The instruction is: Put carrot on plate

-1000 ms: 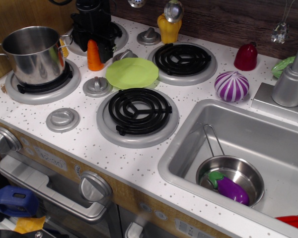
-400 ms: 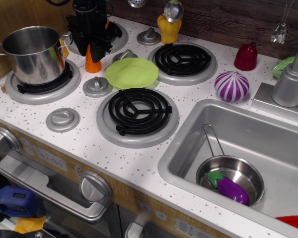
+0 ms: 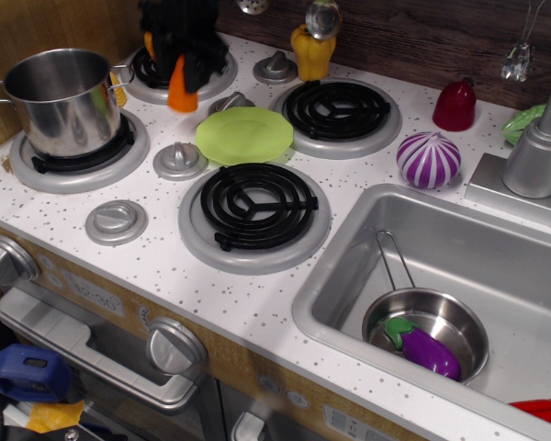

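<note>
Carrot (image 3: pixel 181 89): small orange cone, blurred, upper part hidden in black gripper (image 3: pixel 183 57), which was clamped on it; hung above counter near back-left burner (image 3: pixel 156 73). Plate (image 3: pixel 244 135): flat, round, lime green, just right of carrot, between burners. Steel pot (image 3: pixel 60 99) at left.

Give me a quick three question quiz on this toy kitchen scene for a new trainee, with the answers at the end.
1. True or false: the carrot lies on the plate.
2. What sits in the small pan in the sink?
A. eggplant
B. onion
C. pepper
3. Fill in: the steel pot stands on the ____ burner.

Key
1. False; the gripper holds the carrot up, left of the plate.
2. A
3. Left
</note>
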Available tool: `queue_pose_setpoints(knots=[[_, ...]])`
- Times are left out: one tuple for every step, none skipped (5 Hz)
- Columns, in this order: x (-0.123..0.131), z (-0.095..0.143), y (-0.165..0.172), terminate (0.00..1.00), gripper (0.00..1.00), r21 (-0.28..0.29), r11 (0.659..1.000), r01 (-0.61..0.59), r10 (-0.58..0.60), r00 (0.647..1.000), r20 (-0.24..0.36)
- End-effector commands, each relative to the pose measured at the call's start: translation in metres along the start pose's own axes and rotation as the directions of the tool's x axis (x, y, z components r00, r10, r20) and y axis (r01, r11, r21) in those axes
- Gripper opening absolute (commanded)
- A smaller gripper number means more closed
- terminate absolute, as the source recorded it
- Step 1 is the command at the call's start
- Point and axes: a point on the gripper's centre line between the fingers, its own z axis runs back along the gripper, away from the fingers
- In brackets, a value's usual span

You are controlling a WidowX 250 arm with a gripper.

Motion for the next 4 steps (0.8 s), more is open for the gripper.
queue_pose_setpoints(knots=[[0.018,0.055,-0.008,0.00,0.00,0.018,0.998,-0.061,0.060,0.996,0.074],[0.019,0.055,-0.024,0.00,0.00,-0.008,0.994,-0.107,0.107,0.991,0.075],[0.017,0.050,-0.033,0.00,0.00,-0.026,0.992,-0.124,0.126,0.987,0.100],[0.017,0.048,-0.042,0.00,0.00,-0.028,0.989,-0.148,0.150,0.982,0.112]])
